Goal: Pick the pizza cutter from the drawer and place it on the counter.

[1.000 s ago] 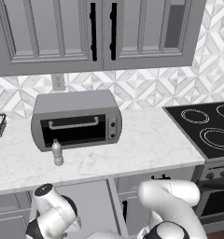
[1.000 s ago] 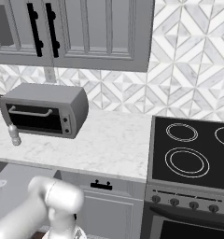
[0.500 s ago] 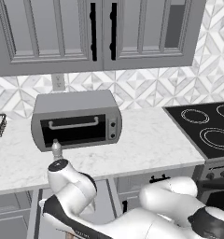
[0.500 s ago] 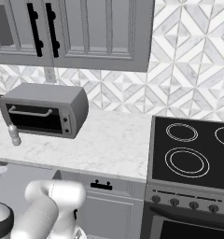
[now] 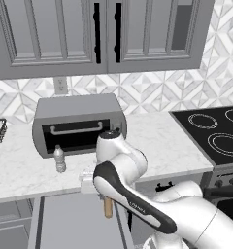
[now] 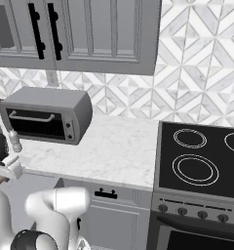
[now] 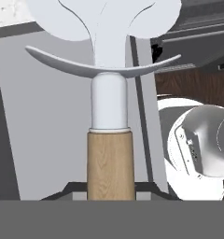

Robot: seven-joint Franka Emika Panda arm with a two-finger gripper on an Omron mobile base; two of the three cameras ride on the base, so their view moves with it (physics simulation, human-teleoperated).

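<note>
The cutter (image 7: pixel 109 154) is held by the gripper (image 5: pixel 100 190), the jaws clamped on its wooden handle. In the left base view the handle's tan end (image 5: pixel 108 208) is seen hanging below the hand, above the open drawer (image 5: pixel 65 226) and just in front of the table (image 5: pixel 162 146) edge. In the hand view the pale blade head is seen pointing away from the camera, with the grey drawer floor (image 7: pixel 48 116) behind it. On the table a toaster oven (image 5: pixel 79 124) is seen, with a small shaker (image 5: pixel 59 159) standing just before it. A black stovetop (image 6: pixel 202 156) lies to the right.
</note>
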